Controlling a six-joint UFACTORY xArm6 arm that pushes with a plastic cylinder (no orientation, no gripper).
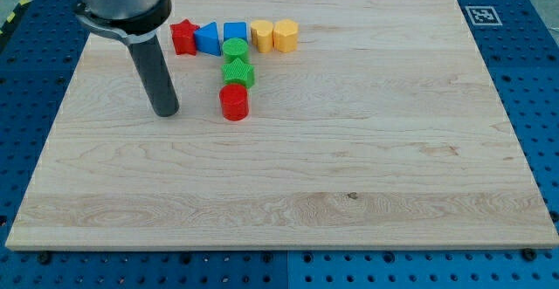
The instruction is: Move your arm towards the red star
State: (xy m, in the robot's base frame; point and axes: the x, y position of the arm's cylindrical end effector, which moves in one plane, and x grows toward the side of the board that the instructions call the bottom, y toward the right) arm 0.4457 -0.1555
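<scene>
My tip point(165, 112) sits on the counter point(349, 167), below the red star point(183, 37), well apart; no claw, state can't tell.

Bare board point(288, 175) below blocks

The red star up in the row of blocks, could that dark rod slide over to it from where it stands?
Probably yes. My tip stands below the red star, slightly toward the view's left, with only bare board between them.
</scene>
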